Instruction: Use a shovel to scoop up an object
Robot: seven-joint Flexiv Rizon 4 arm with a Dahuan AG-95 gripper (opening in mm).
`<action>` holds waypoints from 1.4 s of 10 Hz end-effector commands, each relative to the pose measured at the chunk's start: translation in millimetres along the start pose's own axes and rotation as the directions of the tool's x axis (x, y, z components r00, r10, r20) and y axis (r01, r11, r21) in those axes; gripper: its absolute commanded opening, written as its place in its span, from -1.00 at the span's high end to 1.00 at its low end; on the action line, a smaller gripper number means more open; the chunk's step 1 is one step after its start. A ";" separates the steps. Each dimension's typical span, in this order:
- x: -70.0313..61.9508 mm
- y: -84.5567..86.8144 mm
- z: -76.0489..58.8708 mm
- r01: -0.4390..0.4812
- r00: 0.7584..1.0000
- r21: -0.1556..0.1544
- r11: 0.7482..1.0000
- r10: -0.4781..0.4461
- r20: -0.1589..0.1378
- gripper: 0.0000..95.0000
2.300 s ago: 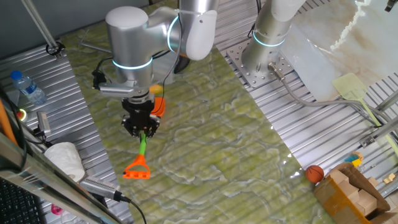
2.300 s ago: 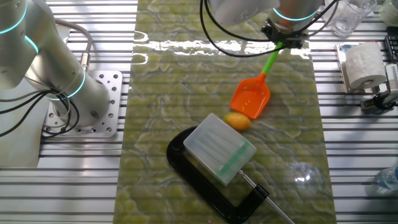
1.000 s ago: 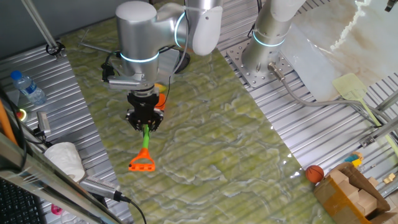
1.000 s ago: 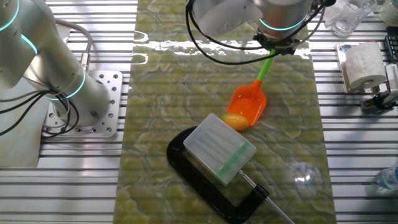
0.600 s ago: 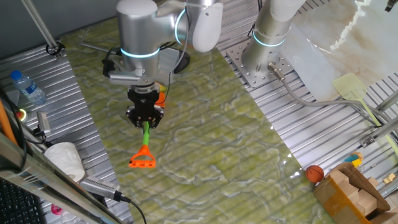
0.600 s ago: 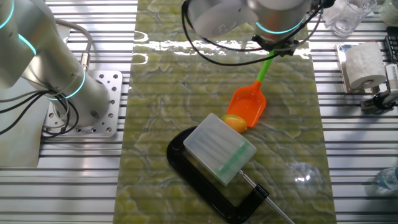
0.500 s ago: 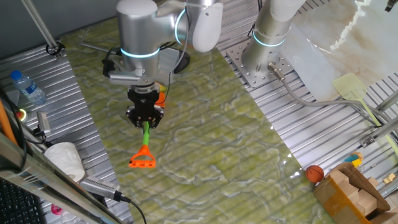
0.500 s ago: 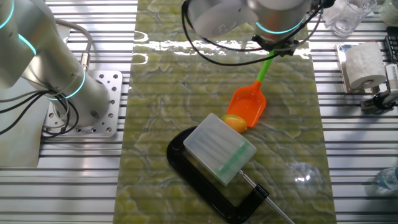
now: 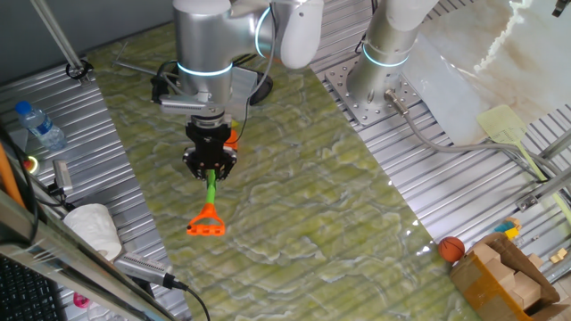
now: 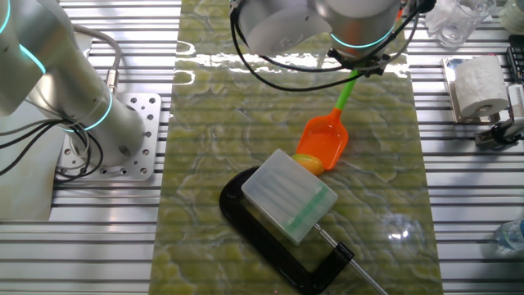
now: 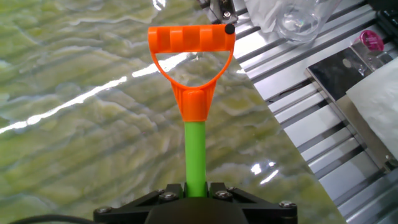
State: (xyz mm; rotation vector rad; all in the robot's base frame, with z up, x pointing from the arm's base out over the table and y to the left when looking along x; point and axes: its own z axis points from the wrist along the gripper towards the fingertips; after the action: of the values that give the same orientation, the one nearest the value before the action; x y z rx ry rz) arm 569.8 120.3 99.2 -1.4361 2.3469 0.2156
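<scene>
Shovel (image 10: 325, 138): the blade has advanced toward the clear box (image 10: 289, 194), and its front edge now touches the fruit.
Yellow fruit (image 10: 309, 164): a moment ago it lay free beside the blade; now it is pressed between blade and box, partly under the blade's lip.
Gripper (image 9: 211, 171): clamped on the green shaft, handle pointing away from the box.
Meaning: the box probably serves as a stop, so the fruit should ride up onto the blade.
</scene>
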 end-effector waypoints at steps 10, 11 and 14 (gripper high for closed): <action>19.2 6.8 -7.6 0.026 1.000 0.002 1.000 -0.026 -0.005 1.00; 20.9 8.2 -7.5 0.026 1.000 0.001 1.000 -0.026 -0.008 1.00; 23.7 8.7 -3.7 0.013 0.999 0.001 1.000 -0.013 -0.030 1.00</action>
State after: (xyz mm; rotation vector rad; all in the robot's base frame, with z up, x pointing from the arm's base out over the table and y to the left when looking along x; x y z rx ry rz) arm 550.1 104.3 94.0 -1.4655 2.3626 0.1944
